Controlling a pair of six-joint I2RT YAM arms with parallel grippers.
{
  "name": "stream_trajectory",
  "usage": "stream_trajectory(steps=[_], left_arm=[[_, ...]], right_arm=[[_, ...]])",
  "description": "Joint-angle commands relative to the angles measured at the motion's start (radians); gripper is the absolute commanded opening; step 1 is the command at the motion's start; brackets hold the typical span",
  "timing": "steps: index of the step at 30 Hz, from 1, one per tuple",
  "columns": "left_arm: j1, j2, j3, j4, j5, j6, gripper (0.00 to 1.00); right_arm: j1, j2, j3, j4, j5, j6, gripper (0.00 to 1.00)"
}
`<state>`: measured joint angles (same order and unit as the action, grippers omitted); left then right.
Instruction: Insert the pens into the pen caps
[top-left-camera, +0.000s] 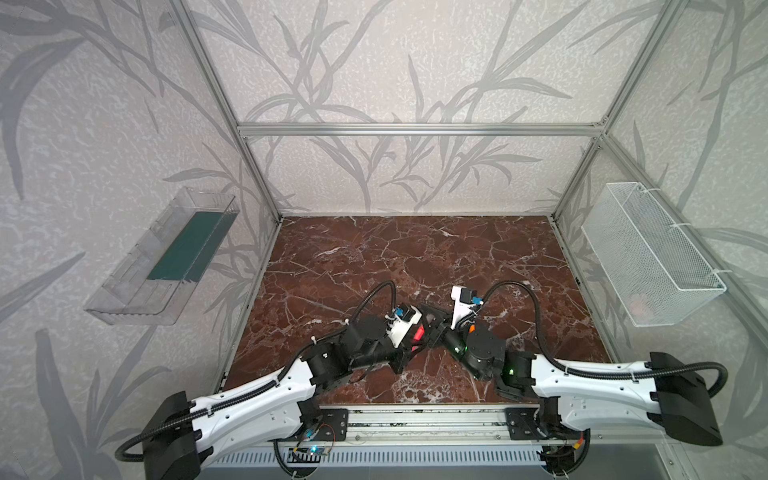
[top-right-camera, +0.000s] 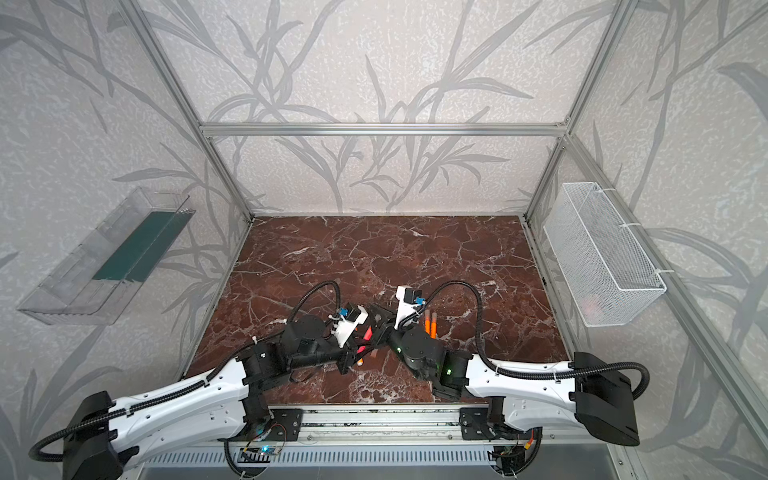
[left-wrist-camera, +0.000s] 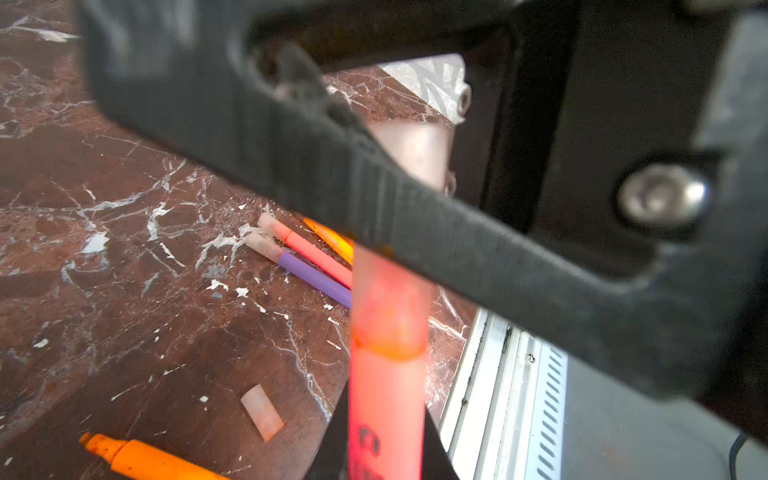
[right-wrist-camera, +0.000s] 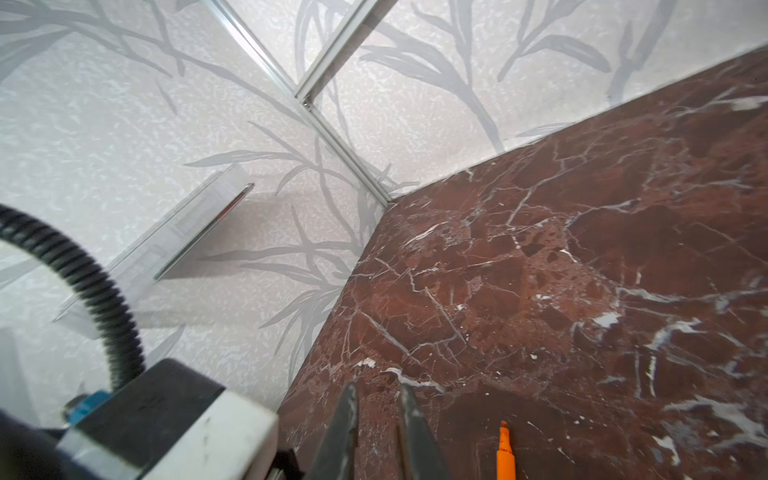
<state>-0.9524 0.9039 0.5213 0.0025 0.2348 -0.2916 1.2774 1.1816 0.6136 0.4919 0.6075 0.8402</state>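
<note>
Pink pen (left-wrist-camera: 386, 415) sits pinched in the left gripper (left-wrist-camera: 386, 455), its tip inside a cap (left-wrist-camera: 388, 299) that the right gripper (right-wrist-camera: 377, 399) nips, jaws nearly together.

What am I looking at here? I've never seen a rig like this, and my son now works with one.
Two robot arms, a left arm and a right arm, reach over a marble table; each ends in a two-finger gripper. Both top views look down on the whole scene from above. The other two pictures come from small cameras on the arms' wrists. The left gripper is shut on a pink-red pen, and the right gripper appears shut on the pale cap over its tip. On the table lie a loose cap, an uncapped orange pen, a capped purple pen and a capped pink pen.
</note>
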Motion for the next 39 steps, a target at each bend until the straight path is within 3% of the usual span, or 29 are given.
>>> stream_trajectory(steps=[1, 5, 10, 15, 19, 22, 25, 29, 33, 39], left_arm=[[0.081, -0.008, 0.086, 0.188, -0.462, -0.066, 0.00], [0.081, 0.009, 0.092, 0.182, -0.520, -0.058, 0.00], [0.081, -0.002, 0.067, 0.210, -0.464, -0.080, 0.00], [0.090, -0.048, 0.063, 0.220, -0.208, -0.135, 0.00], [0.122, -0.071, 0.078, 0.203, -0.124, -0.164, 0.00], [0.140, -0.071, 0.084, 0.201, -0.102, -0.170, 0.00], [0.145, -0.066, 0.085, 0.193, -0.163, -0.164, 0.00], [0.145, -0.063, 0.085, 0.174, -0.334, -0.135, 0.00], [0.139, -0.046, 0.083, 0.183, -0.495, -0.113, 0.00], [0.139, -0.047, 0.079, 0.199, -0.496, -0.111, 0.00]], right_arm=[[0.143, 0.052, 0.031, -0.344, -0.111, 0.089, 0.00], [0.147, 0.077, 0.029, -0.322, -0.094, 0.112, 0.00], [0.145, 0.085, -0.006, -0.224, -0.068, 0.078, 0.00], [0.144, 0.087, -0.101, 0.076, -0.207, -0.091, 0.00], [0.143, 0.115, -0.191, 0.361, -0.314, -0.196, 0.00], [0.146, 0.134, -0.211, 0.415, -0.327, -0.246, 0.00], [0.147, 0.144, -0.206, 0.384, -0.296, -0.195, 0.00], [0.156, 0.122, -0.093, 0.034, -0.203, -0.006, 0.00], [0.156, 0.162, -0.005, -0.098, -0.208, 0.064, 0.00], [0.154, 0.224, 0.028, -0.118, -0.179, 0.088, 0.00]])
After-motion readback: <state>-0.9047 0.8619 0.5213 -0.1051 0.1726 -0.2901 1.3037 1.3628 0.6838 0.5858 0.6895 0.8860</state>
